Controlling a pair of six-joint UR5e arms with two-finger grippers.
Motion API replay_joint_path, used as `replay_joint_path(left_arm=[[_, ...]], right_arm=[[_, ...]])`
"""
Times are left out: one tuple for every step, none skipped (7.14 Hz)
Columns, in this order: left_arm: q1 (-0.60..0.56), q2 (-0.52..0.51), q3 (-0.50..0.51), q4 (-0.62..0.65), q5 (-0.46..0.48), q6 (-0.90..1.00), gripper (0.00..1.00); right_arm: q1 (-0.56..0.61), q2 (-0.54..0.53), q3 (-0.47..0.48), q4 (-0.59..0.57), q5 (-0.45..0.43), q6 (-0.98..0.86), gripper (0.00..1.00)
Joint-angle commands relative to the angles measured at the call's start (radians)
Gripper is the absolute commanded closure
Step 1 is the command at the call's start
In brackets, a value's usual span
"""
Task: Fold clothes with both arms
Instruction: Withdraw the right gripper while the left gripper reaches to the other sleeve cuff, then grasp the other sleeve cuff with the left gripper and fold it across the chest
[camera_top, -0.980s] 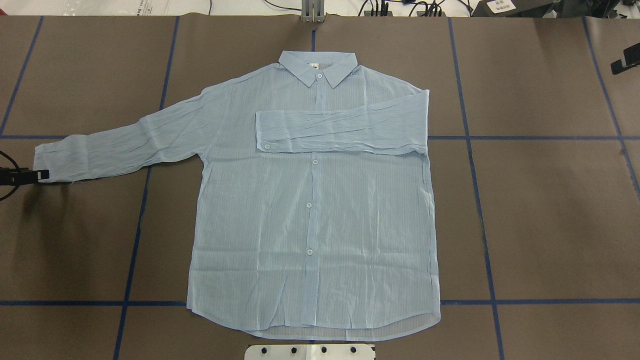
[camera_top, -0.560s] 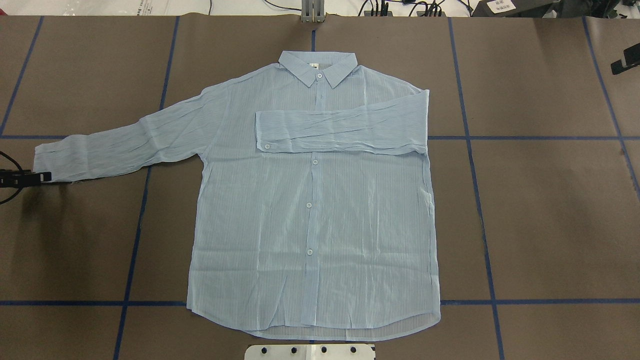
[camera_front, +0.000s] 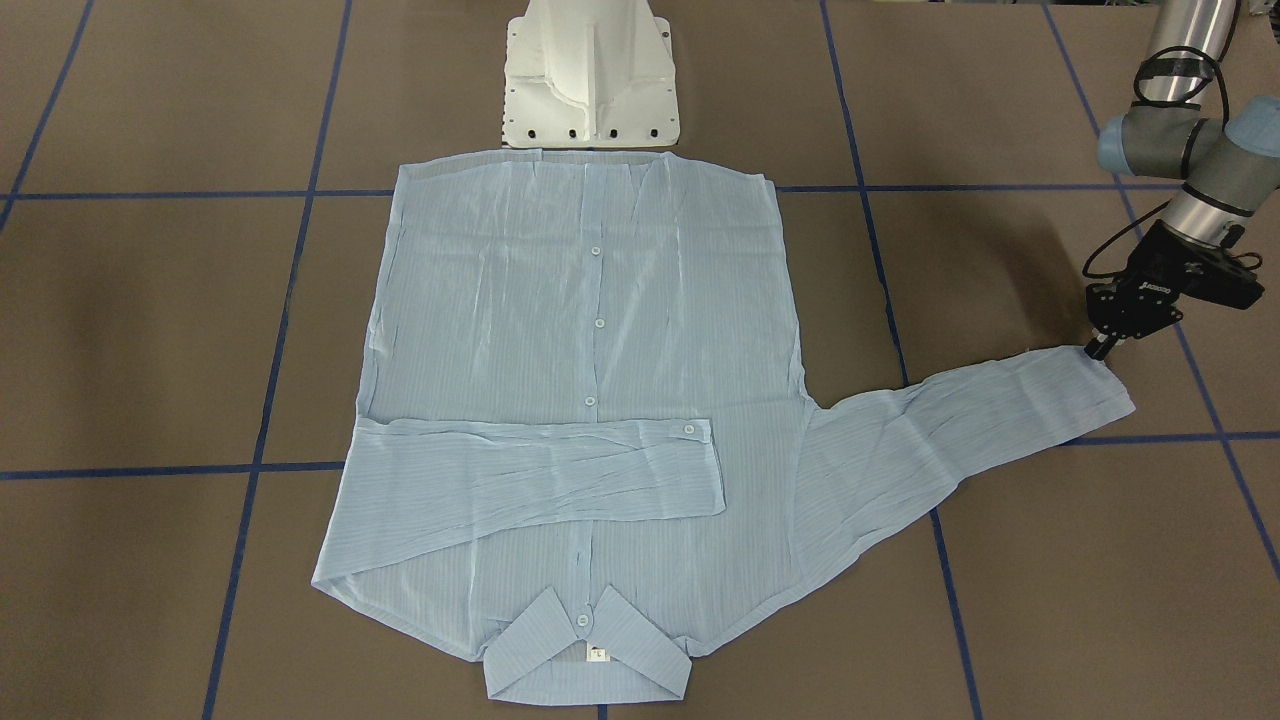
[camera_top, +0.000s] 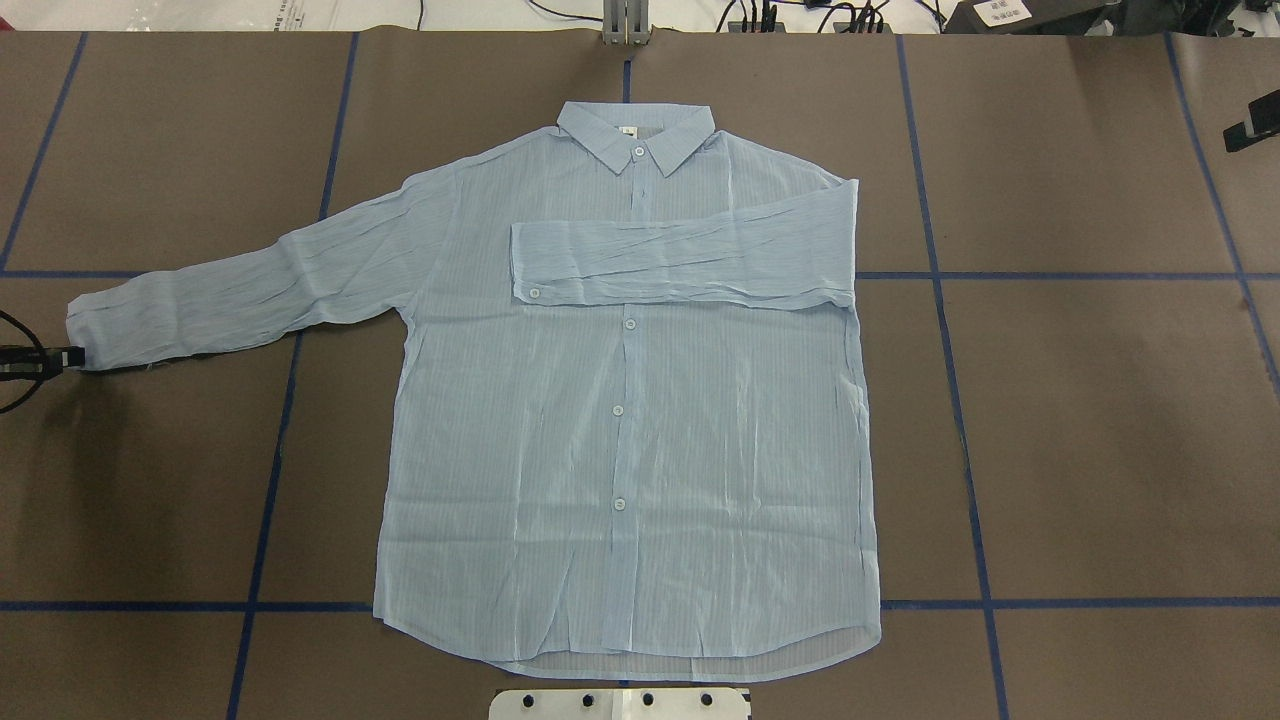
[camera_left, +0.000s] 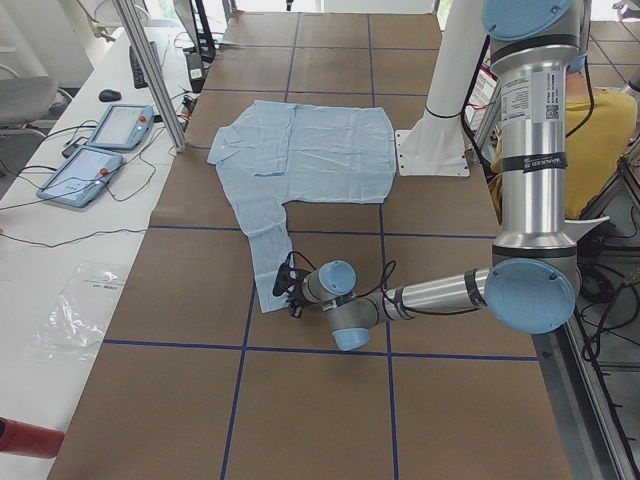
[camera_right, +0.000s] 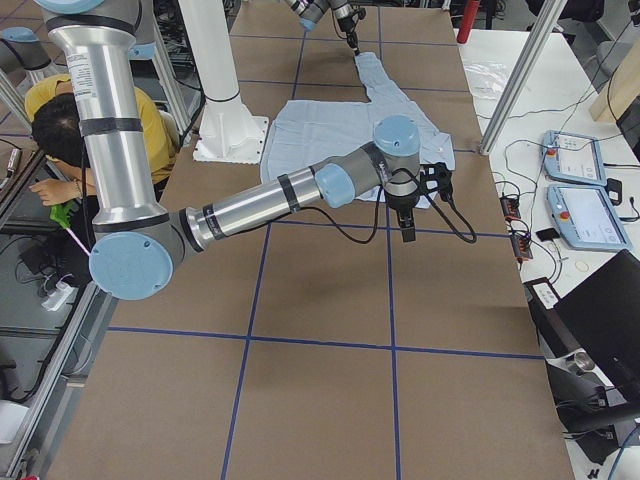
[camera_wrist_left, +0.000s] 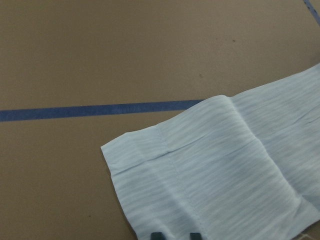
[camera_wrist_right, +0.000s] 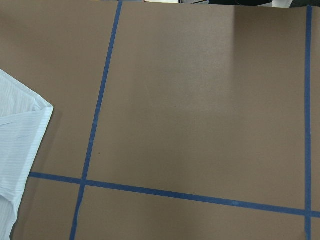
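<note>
The light-blue shirt (camera_top: 620, 450) lies flat and buttoned on the brown table, collar away from the robot. One sleeve (camera_top: 680, 262) is folded across the chest. The other sleeve stretches out to its cuff (camera_top: 100, 325) (camera_front: 1090, 385). My left gripper (camera_front: 1097, 350) (camera_top: 72, 357) sits low at that cuff's near corner. In the left wrist view its fingertips (camera_wrist_left: 156, 235) stand a small gap apart over the cuff's edge (camera_wrist_left: 225, 170), closing. My right gripper (camera_right: 406, 232) hangs beside the shirt's far shoulder, apart from the cloth; it is open.
The white pedestal base (camera_front: 590, 80) stands against the shirt's hem. Blue tape lines (camera_top: 940, 300) grid the table. Two tablets (camera_left: 100, 150) and a plastic bag (camera_left: 85, 310) lie on the side bench. A seated person (camera_right: 50, 130) is behind the robot.
The left gripper has closed partway at the cuff's corner. The shirt has not moved.
</note>
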Motion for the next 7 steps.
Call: replay_joint_path(left_arm=[[-0.009, 0.006, -0.034, 0.001, -0.018, 0.004, 1.0], [-0.017, 0.018, -0.115, 0.008, -0.083, 0.004, 1.0], [-0.061, 0.014, -0.204, 0.008, -0.099, 0.002, 1.0], [-0.072, -0.017, -0.288, 0.013, -0.101, -0.011, 1.0], [-0.072, -0.056, -0.353, 0.071, -0.125, -0.016, 1.0], [-0.072, -0.155, -0.422, 0.217, -0.168, -0.121, 1.0], [-0.061, -0.295, -0.439, 0.326, -0.17, -0.241, 1.0]], right_arm=[[0.0, -0.007, 0.007, 0.0, 0.001, 0.002, 0.0], [0.0, -0.007, 0.008, 0.0, -0.001, 0.003, 0.0], [0.0, -0.011, 0.009, 0.001, -0.001, 0.006, 0.0], [0.0, -0.014, 0.008, 0.009, -0.001, 0.008, 0.0], [0.0, -0.013, 0.006, 0.015, 0.001, 0.009, 0.0], [0.0, -0.013, 0.004, 0.015, 0.001, 0.011, 0.0], [0.0, -0.011, 0.004, 0.015, 0.001, 0.012, 0.0]])
